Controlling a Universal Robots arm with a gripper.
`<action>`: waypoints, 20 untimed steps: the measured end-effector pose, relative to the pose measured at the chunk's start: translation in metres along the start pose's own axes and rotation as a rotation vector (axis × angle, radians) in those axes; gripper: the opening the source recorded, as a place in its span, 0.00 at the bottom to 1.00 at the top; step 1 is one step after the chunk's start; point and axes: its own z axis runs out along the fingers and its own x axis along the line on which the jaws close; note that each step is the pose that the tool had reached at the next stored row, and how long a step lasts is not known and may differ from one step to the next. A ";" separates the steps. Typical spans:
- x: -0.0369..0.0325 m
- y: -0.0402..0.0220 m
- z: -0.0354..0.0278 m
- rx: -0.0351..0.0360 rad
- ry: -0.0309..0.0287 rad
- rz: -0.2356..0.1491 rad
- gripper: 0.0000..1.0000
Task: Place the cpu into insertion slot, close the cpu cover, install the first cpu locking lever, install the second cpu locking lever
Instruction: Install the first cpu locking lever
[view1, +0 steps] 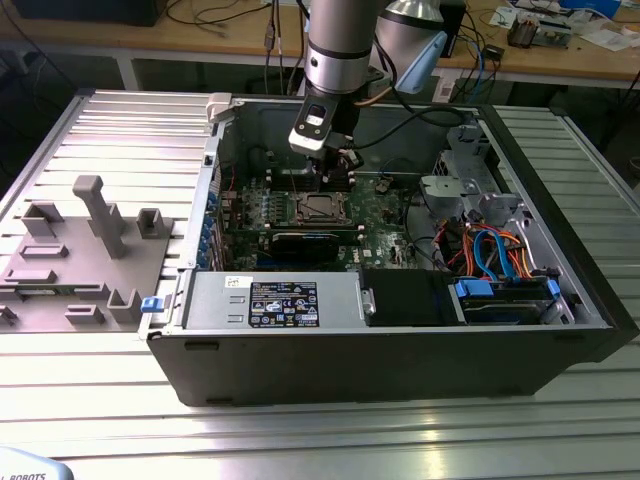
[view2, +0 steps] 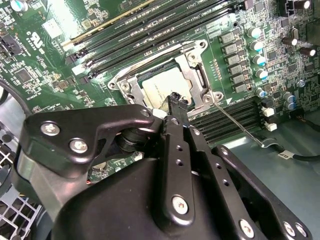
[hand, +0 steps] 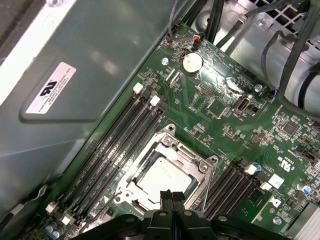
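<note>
Jaws look pressed together with nothing between them. In the first wrist view the gripper (hand: 172, 196) has its two black tips touching. It hovers just over one edge of the cpu cover (view2: 194, 75); we can't tell if it makes contact.

The cpu (hand: 162, 176) sits in the insertion slot (hand: 175, 132) with the cover frame lying down around it, as far as we can see. One locking lever (view2: 237, 124) looks unlatched, a thin wire slanting off the socket corner over the memory slots (hand: 117, 145).

We judge the step in hand to be closing the cover. To do it well, press on the metal frame, not the chip, go straight down, and stay clear of the loose lever.

The cpu lies flat, silver top up. It is square, so it has no real long axis, and its edges run with the memory slots on the green board (hand: 220, 107).
</note>
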 end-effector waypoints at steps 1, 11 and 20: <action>0.0000 0.0000 0.0000 0.0001 0.0000 -0.001 0.11; 0.0000 0.0000 0.0000 0.0001 -0.0002 -0.012 0.11; 0.0000 0.0000 0.0000 0.0002 -0.0003 -0.020 0.11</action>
